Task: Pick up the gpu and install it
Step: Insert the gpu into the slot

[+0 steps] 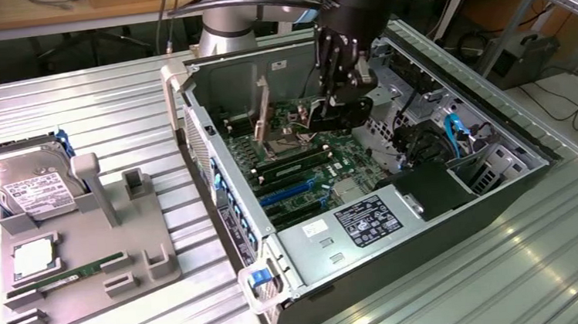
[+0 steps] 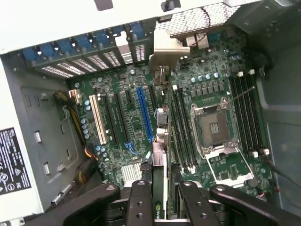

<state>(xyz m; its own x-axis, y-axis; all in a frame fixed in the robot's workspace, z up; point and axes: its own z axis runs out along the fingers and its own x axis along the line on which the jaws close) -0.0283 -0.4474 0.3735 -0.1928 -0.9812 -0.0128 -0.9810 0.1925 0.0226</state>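
Tool clamped on GPU, hanging over the open PC case.
Exterior view: black multi-finger tool (image 1: 338, 100) grips the slim dark GPU card with black fan cooler (image 1: 335, 113) above the green motherboard (image 1: 305, 164) inside the grey open case (image 1: 493, 126); silver hard drive (image 1: 25, 187) sits at 9 o'clock on the ribbed counter (image 1: 463, 272).
Wrist view: fingers (image 2: 141, 202) pinch the card (image 2: 160, 155) edge-on, silver bracket (image 2: 165, 54) at 12 o'clock, blue slot (image 2: 145, 115) alongside. Judgement: stiff, light, fragile; hold board edges, avoid the fan.

I had the gpu (image 2: 160, 186) between the fingers (image 2: 141, 202), above the motherboard (image 2: 136, 117) inside the computer case (image 1: 308, 261); the hard drive (image 1: 23, 191) sat well apart.
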